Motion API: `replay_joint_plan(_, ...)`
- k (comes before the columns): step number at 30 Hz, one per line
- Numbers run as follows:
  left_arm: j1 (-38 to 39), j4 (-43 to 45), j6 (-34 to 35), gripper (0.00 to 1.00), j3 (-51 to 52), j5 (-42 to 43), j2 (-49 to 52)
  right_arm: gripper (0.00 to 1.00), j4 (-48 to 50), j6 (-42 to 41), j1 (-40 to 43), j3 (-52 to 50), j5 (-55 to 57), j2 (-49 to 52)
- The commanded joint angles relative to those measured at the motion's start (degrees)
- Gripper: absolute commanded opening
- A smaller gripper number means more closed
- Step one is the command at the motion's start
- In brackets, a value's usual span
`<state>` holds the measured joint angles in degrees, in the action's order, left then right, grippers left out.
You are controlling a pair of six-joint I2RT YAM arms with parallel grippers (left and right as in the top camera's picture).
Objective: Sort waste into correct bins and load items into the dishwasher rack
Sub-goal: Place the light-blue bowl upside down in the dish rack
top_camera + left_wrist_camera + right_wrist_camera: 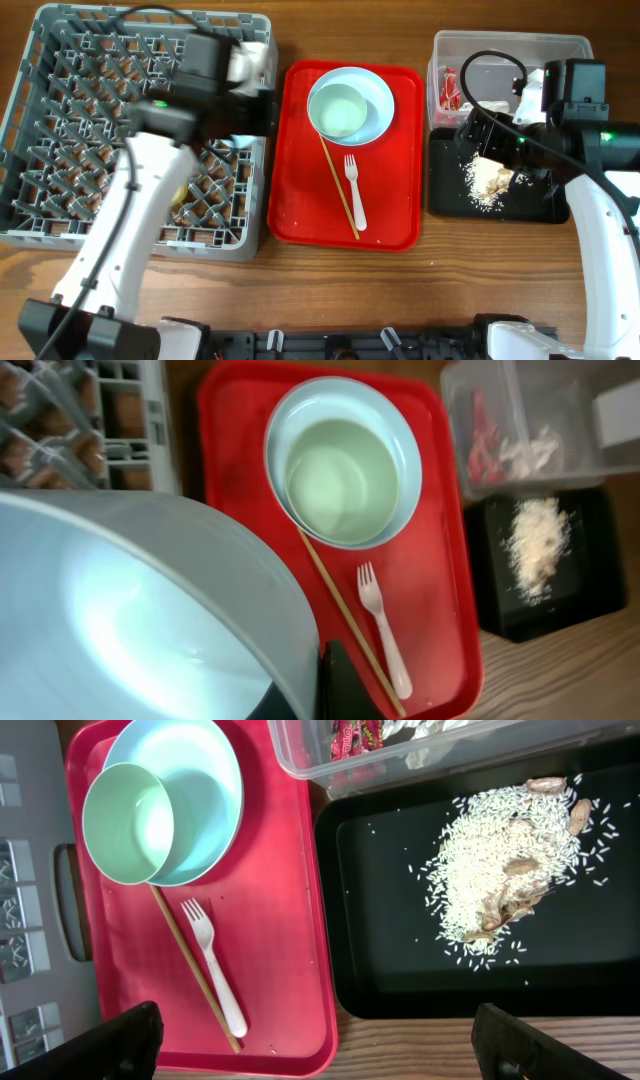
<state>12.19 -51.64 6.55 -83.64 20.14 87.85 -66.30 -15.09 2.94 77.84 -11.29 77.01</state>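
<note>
Loading the dishwasher rack [60,200]: left gripper [322,680], clamped on a pale bowl [130,610], hovers over its corner — best tilted between pegs [90,95] before release — right gripper [335,1045], fingers apart, above the black tray [400,970].

Wood grain is shown by the bench [450,290]; glossy plastic by the red tray [300,190]; clear plastic by the tub [500,42].

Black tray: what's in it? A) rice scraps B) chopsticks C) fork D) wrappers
A: a pile of rice with a few brown bits lies in the black tray.
</note>
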Motion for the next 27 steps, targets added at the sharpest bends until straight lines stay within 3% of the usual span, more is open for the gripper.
replay_joint_plan(1, -9.5, 0.2, -5.4, 0.04, -0.7, 18.9, 0.5, 1.00, -0.3, 0.1, 0.2, 1.0, 1.2, -0.5)
replay_joint_plan(10, -25.7, 2.3, -7.8, 0.04, -0.7, 42.4, 9.0, 1.00, -0.6, 0.2, 0.2, 1.0, 1.2, -0.5)
replay_joint_plan(17, -30.8, 8.8, -7.6, 0.04, -0.7, 58.8, 18.0, 1.00, -0.7, 0.3, 0.2, 1.0, 1.2, -0.5)
replay_joint_plan(27, -34.2, 12.4, -7.5, 0.04, -0.7, 60.2, 25.9, 1.00, -1.1, 0.3, 0.2, 1.0, 1.2, -0.5)
